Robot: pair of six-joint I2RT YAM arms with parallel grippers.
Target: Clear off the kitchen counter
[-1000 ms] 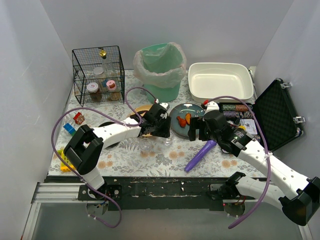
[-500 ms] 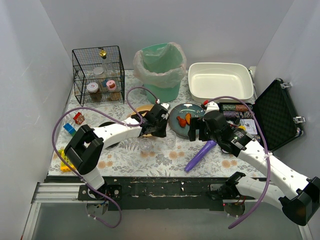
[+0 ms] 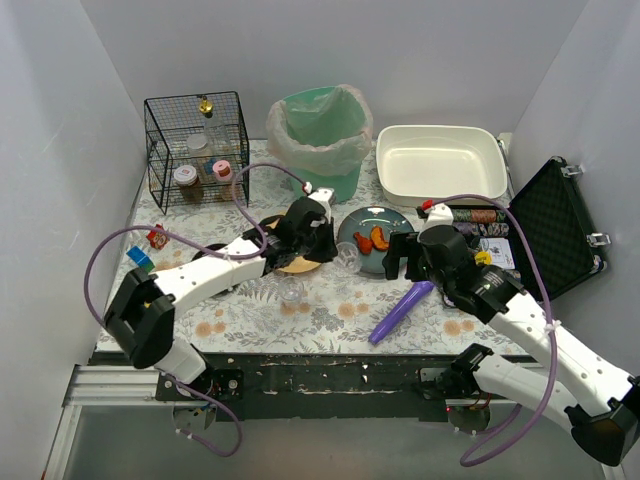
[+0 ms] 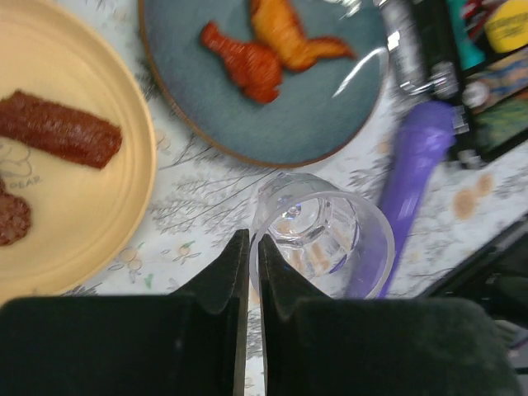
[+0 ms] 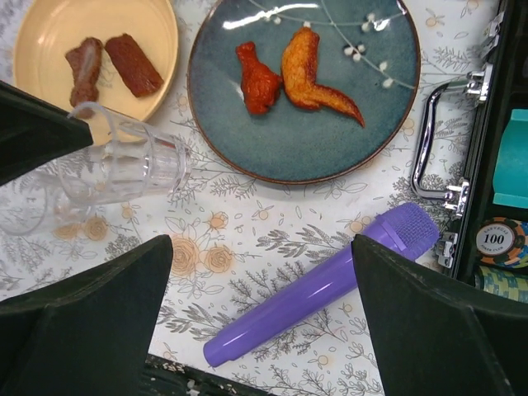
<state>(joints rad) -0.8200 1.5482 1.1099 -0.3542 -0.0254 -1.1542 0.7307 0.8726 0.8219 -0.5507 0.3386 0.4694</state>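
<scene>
Left tool [image 4: 252, 247] pressed together, pinching rim of clear glass [image 4: 330, 239]; glass tilted, mouth at tool, base toward blue plate [image 5: 330, 140], over floral worktop [image 3: 330, 315]; right tool [image 5: 260, 247] spread, empty, near

Green bin [image 3: 335, 182] btwn wire cage [image 3: 195, 110] & white basin [image 3: 440, 165]; black case [image 3: 550, 235] at rt.

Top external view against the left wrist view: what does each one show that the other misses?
Only top external: wire basket, green bin, white basin. Only left wrist: the left gripper shut on the clear glass at its rim; sausage pieces on the tan plate. Both: the glass, the blue plate with chicken, the purple tube.
</scene>
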